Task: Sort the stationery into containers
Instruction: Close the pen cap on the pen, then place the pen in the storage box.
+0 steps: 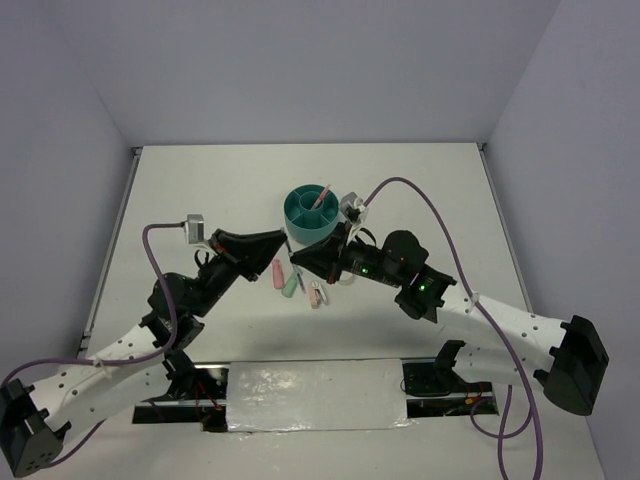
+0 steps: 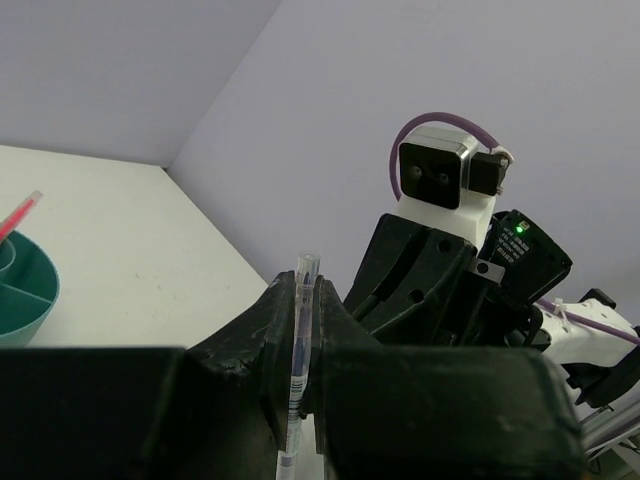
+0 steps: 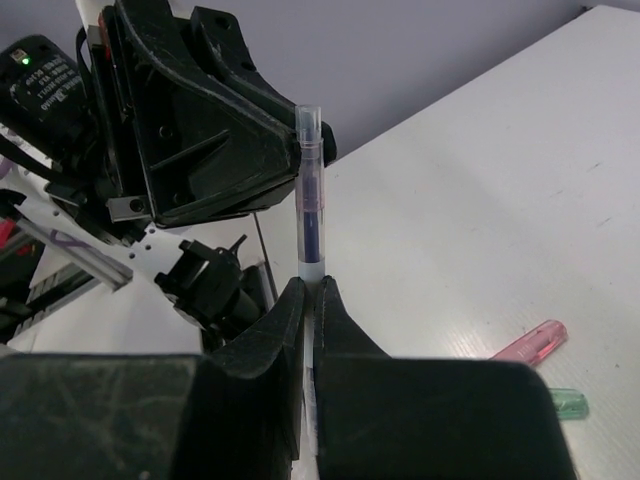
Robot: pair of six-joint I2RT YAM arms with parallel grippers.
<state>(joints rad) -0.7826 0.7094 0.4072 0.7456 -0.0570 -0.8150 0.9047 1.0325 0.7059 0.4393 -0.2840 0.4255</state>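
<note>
Figure: The left gripper (image 2: 298, 292) and the right gripper (image 3: 310, 290) were positioned tip to tip just in front of the teal desk organiser (image 1: 291, 208). A thin pen (image 3: 309, 200) was clamped upright between the almost closed fingers of each. A pink pen (image 1: 322, 197) was seen standing in the organiser. A pink capsule (image 1: 277, 272), a green capsule (image 1: 290, 285) and a clip (image 1: 318, 296) were seen lying on the table (image 1: 200, 190) nearby.

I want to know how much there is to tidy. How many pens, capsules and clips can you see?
Pens: 2 (pink pen in the teal organiser, grey pen in the right gripper)
Capsules: 2 (pink capsule, green capsule)
Clips: 1 (pink-white clip)
Total: 5
</note>
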